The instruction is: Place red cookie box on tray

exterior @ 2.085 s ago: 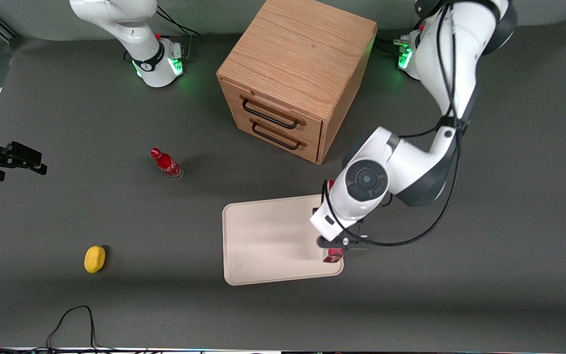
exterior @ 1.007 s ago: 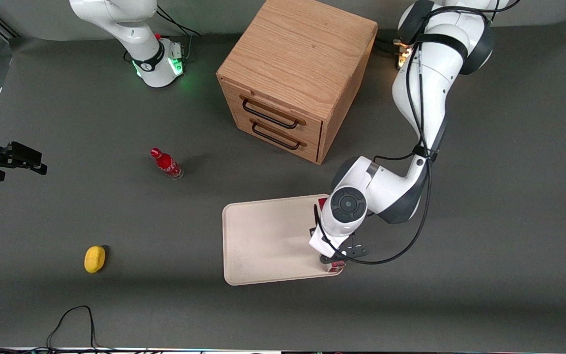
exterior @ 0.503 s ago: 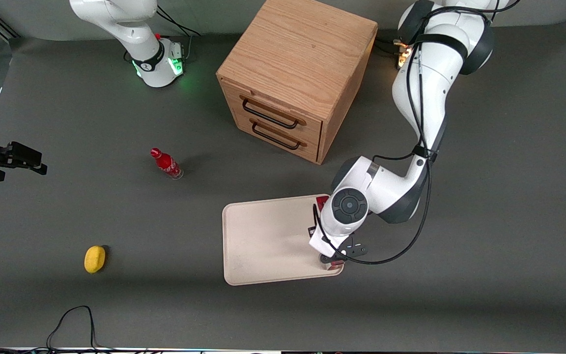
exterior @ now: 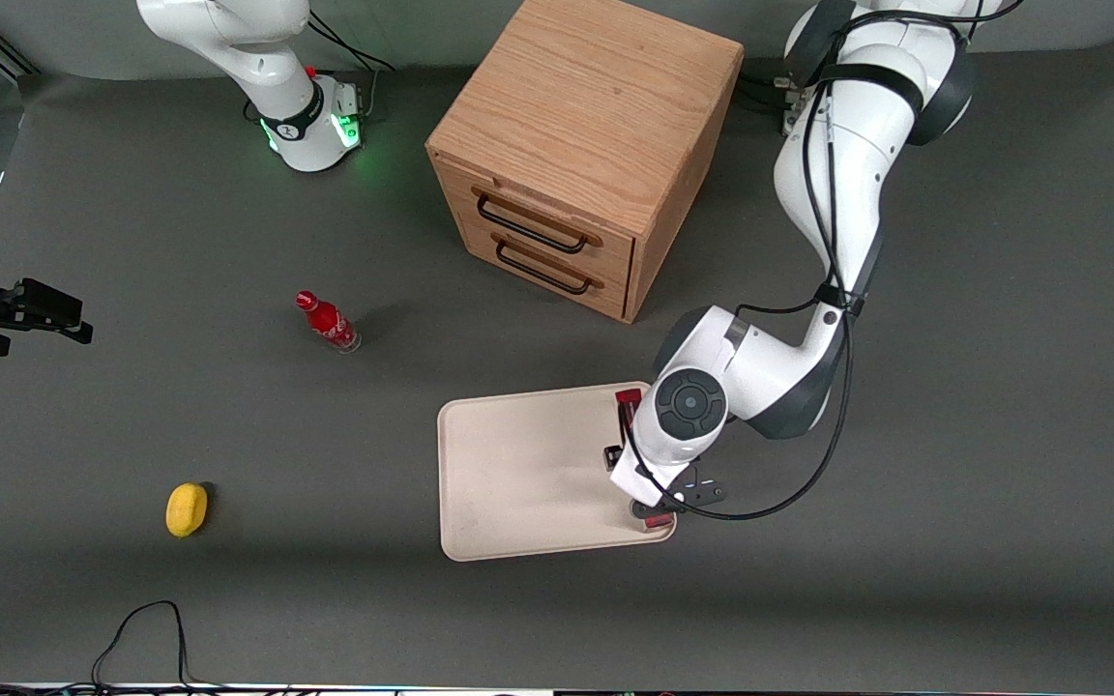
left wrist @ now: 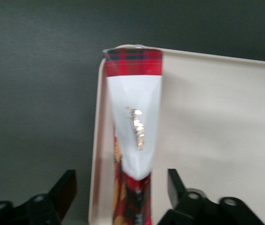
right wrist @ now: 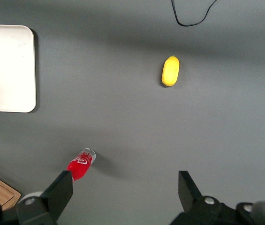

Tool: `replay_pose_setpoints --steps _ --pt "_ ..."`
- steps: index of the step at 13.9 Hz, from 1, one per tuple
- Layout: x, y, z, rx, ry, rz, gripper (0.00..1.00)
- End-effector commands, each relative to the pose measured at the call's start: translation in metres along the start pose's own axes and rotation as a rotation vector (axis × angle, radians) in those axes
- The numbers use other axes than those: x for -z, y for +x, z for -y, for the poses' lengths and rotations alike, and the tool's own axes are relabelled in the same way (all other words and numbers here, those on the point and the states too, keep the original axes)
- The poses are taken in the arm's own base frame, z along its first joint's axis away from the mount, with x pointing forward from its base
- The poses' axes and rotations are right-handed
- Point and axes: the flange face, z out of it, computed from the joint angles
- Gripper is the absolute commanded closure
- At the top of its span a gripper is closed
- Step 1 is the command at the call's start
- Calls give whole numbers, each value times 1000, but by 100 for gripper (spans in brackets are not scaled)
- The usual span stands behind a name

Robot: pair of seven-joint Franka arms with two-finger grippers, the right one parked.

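Red tartan with a white middle section marks your red cookie box (left wrist: 134,122), lying along the tray (exterior: 518,474) edge at centre-right of the front frame. Your gripper (left wrist: 120,194) straddles it, fingers (left wrist: 65,187) spread wide, not touching. Dark grey matting covers the table (exterior: 953,483) to the right.

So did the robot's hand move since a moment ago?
No. The gripper stayed over the tray's edge nearest the working arm, close to the tray corner by the front camera. It now stands open around the red cookie box.
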Motion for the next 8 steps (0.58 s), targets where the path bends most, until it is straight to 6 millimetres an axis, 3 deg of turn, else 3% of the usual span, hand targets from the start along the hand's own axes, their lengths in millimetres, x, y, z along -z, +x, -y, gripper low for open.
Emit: replay_pose_setpoints --steps 1,3,8 --pt "68 0 46 -76 66 35 0" --pt "119 -7 83 -101 91 52 0" --pt "197 -32 233 -198 110 56 0"
